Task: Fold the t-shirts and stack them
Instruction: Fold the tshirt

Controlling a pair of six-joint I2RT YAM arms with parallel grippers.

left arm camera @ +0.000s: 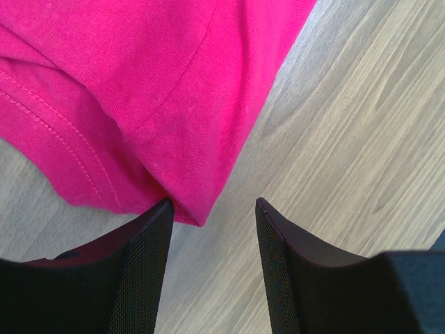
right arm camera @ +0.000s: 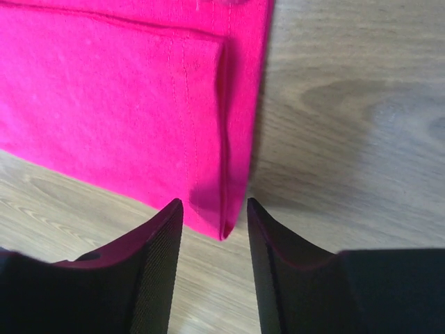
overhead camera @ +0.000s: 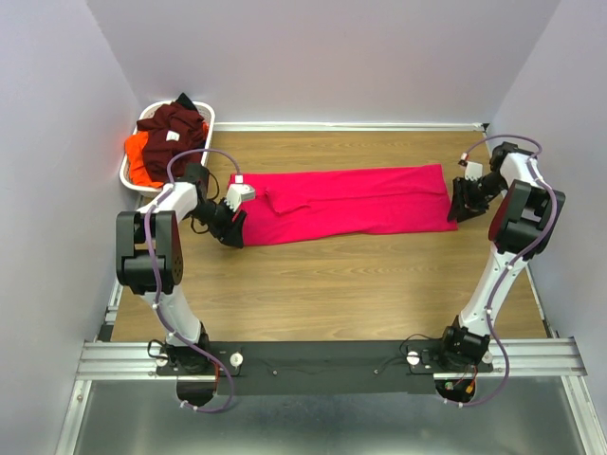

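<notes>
Working across the wooden table (overhead camera: 332, 284), at the middle of the overhead view, on the bright pinkish-red t-shirt (overhead camera: 351, 201), laid out as a long narrow band and, by the look of it, partway through folding. Leaves the dark maroon t-shirt (overhead camera: 178, 128) and the orange t-shirt (overhead camera: 140, 156) heaped in the white basket (overhead camera: 211, 118) at upper left, apparently not yet folded. Shows the left gripper (left arm camera: 214, 203) released at lower centre of its wrist view, jaws apart over bare wood, with the cloth's hemmed corner just touching one fingertip and nothing pinched. Shows the right gripper (right arm camera: 214, 202) likewise unclenched, with the folded corner lying just between its tips, ungripped. Probably calls next for lowering and closing on both corners, then carrying one end over the other without dragging the layers askew.
</notes>
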